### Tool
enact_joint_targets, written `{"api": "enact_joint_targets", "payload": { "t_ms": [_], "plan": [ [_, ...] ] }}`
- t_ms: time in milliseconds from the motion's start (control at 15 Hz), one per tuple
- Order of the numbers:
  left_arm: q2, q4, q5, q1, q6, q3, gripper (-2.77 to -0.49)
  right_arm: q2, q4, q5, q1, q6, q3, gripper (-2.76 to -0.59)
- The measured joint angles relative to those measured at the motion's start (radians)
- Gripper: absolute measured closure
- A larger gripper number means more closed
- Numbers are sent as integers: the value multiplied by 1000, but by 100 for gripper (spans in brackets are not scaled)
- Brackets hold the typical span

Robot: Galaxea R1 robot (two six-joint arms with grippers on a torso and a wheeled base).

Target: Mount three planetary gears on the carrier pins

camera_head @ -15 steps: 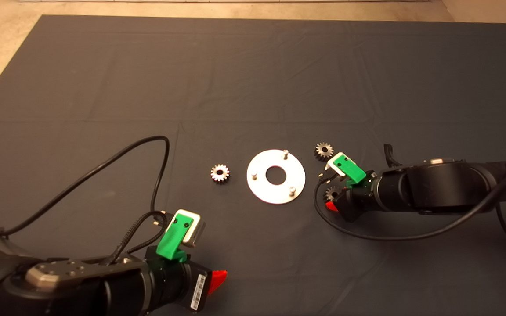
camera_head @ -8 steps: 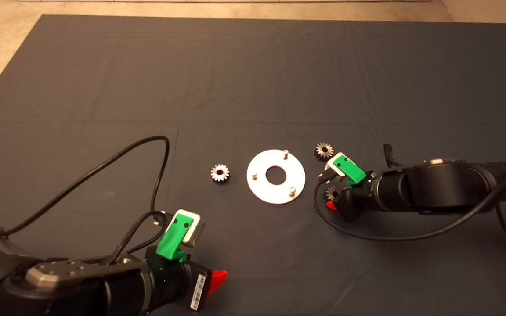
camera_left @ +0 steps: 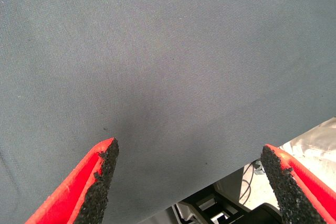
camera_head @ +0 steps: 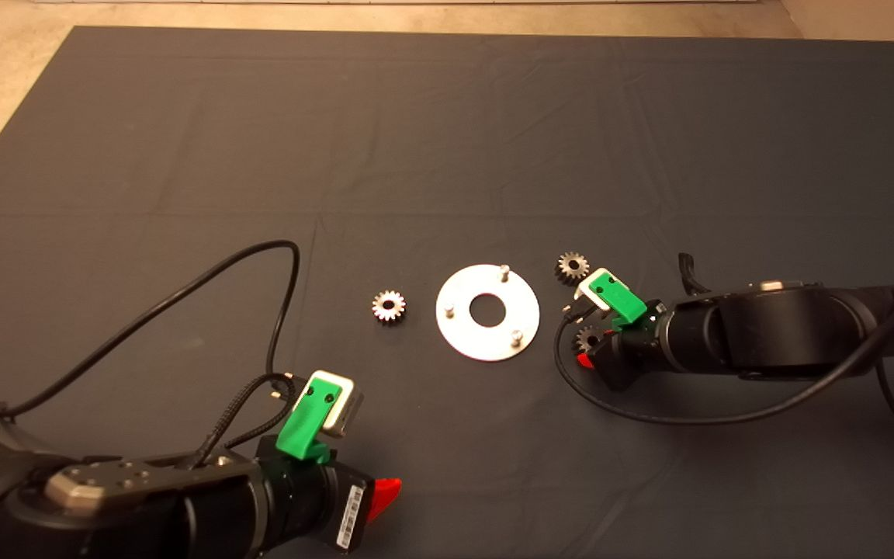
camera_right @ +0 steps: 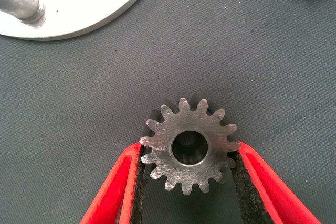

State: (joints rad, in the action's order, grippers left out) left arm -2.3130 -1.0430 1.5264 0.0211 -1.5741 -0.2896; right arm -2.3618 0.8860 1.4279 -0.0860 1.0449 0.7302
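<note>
The right gripper (camera_right: pixel 188 182) pinches a gear (camera_right: pixel 188 148) flat between its pads — the nearest pin (camera_right: pixel 20 4) stands about two gear-widths away; the left gripper (camera_left: pixel 186 179) hangs wide open, empty.

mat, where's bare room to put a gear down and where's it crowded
The mat is bare across its whole far half, and between the left gear and the left gripper. It is crowded right of the carrier disc: one gear lies there, and another sits between the right gripper's fingers.
</note>
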Motion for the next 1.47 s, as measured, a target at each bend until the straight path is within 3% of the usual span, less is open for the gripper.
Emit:
{"api": "enact_joint_targets", "payload": {
  "t_ms": [600, 800, 1000, 1067, 1467],
  "plan": [
    [-1, 5, 0, -5, 0, 0, -191, -5, 0, 0, -4, 0, -10, -97],
    [-3, 7, 0, -9, -1, 0, -191, -5, 0, 1, -35, 3, -41, -94],
    [-3, 8, 0, -11, -5, 0, -191, -5, 0, 0, -105, 5, -59, -94],
    [-3, 8, 0, -13, -8, 0, -191, -5, 1, 0, -113, 5, -62, -94],
    [-3, 8, 0, -16, -15, 0, -191, -61, 0, -1, -114, 41, -67, -94]
  ]
}}
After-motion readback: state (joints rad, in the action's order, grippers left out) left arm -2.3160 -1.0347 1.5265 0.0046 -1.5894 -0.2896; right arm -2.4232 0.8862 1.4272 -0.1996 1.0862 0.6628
